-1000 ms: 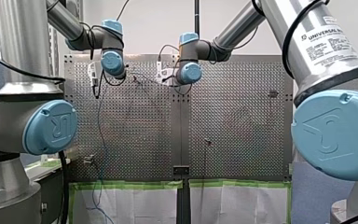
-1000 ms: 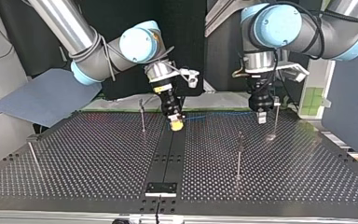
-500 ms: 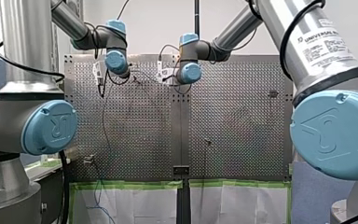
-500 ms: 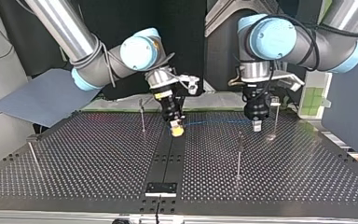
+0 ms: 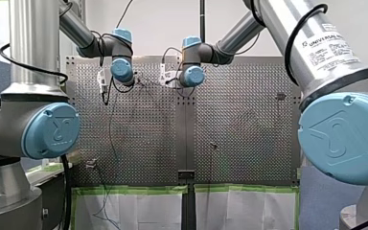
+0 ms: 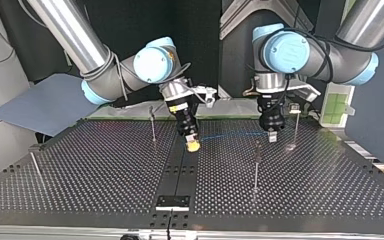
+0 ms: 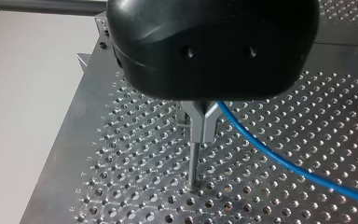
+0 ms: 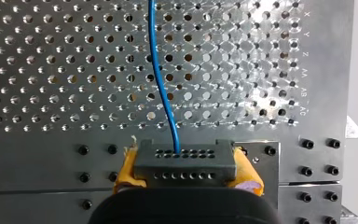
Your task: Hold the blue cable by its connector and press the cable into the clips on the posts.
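Top view: my right gripper (image 6: 193, 145) is clamping the connector (image 8: 185, 161) at frame centre; my left gripper (image 6: 272, 136) is pinching the blue cable (image 6: 232, 134), stretching rightward between them. Probably light and limp, so the rigid connector is the best hold.

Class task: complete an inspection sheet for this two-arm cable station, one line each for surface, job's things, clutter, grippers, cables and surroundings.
Surface: perforated table, metal, with a dark strip down its middle.
Job's things: blue cable spanning between the two grippers; grey connector at its end; thin posts standing apart on the table.
Clutter: nothing seen.
Grippers: right gripper, yellow-padded, jaws shut on the connector; left gripper low over the table beside a post, the blue cable reaching it.
Cables: black cable looped round my right arm.
Surroundings: blue-grey sheet beyond the table; green tape along its edge.
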Robot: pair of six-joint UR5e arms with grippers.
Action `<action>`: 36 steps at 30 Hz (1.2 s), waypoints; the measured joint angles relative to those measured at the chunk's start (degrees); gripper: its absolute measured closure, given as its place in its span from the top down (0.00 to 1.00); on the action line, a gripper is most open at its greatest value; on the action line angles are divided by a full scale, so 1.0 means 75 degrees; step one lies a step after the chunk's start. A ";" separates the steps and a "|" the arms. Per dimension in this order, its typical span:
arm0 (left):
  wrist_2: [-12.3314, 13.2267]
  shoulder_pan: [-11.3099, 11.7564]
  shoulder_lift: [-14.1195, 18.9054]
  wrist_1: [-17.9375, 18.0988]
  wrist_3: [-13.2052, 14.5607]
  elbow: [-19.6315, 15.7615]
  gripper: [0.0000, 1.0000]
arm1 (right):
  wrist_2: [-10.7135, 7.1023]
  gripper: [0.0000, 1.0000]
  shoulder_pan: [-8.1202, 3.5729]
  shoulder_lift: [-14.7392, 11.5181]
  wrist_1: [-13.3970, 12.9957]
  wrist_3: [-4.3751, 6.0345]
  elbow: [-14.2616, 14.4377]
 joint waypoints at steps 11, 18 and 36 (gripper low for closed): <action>0.0012 0.0039 -0.0222 0.0102 -0.0128 0.0132 0.00 | -0.0016 0.00 0.0029 0.0039 0.0029 -0.0006 -0.0134; -0.0019 0.0085 -0.0349 0.0167 -0.0241 0.0246 0.00 | -0.0038 0.00 0.0031 0.0206 0.0093 -0.0018 -0.0249; 0.0088 0.0254 -0.0915 0.0126 -0.0482 0.0817 0.00 | -0.0073 0.00 -0.0077 0.0545 0.0126 -0.0011 -0.0579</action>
